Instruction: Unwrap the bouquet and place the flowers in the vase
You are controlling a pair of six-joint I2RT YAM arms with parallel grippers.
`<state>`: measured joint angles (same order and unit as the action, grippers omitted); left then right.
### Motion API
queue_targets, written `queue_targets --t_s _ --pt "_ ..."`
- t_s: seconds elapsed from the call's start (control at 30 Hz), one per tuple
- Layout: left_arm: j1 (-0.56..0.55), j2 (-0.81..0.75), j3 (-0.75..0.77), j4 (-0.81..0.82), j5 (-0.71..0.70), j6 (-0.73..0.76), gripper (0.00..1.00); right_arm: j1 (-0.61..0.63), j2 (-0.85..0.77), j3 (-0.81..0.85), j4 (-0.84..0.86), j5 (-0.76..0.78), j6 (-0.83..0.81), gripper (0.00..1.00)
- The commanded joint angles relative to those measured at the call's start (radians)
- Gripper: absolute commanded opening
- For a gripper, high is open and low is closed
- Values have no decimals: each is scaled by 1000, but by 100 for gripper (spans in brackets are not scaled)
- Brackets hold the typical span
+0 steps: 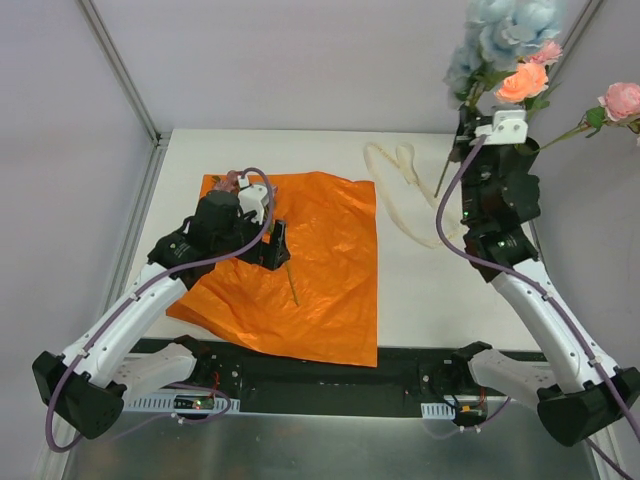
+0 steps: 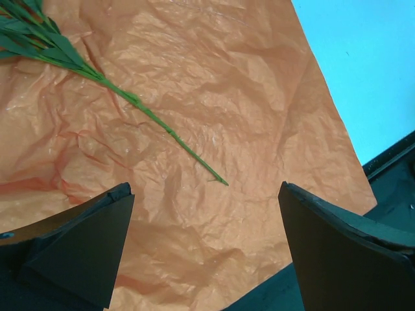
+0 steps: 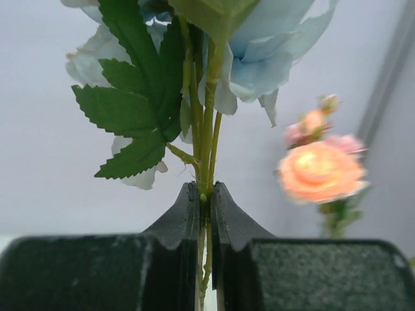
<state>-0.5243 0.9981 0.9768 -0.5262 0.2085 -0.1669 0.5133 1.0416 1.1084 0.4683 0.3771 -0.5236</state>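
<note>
L arm: reaches fwd from its base at the near-left corner, elbow low, wrist bent down over the orange paper (image 1: 330, 260). L end effector (image 1: 281, 246) hangs well above the sheet, jaws spread wide, nothing between them. Paper lies flat & crinkled on the bench (image 1: 420, 290). On it is one loose flower stem (image 2: 162, 123): lying flat, long axis diagonal, leafy end toward far-left under the wrist, bare cut tip toward the near edge. Mid bench: cream ribbon (image 1: 400, 190) in loose loops, apart from the paper. R arm: stretched up & away at far-right, forearm steep. R end effector (image 3: 202, 194) clamped tight on the thin green stems of the blue flowers (image 1: 505, 30); stems approx vertical, blooms up, cut ends hanging below the fingers. Peach bloom (image 1: 522, 82) & pink bloom (image 1: 622, 100) stand just right of them; what holds those two is hidden behind the arm.
</note>
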Motion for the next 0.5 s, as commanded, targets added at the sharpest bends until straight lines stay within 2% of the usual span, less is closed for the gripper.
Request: queue_targets --t_s 0.0,0.23,0.47 --pt "-6 -32 -3 3 -89 23 99 -143 -28 77 217 -18 -130 0" --pt "-8 -49 -16 3 -135 29 99 -406 78 174 294 -124 -116 0" --pt "-8 -61 -18 3 -202 35 99 -605 188 254 329 -204 8 0"
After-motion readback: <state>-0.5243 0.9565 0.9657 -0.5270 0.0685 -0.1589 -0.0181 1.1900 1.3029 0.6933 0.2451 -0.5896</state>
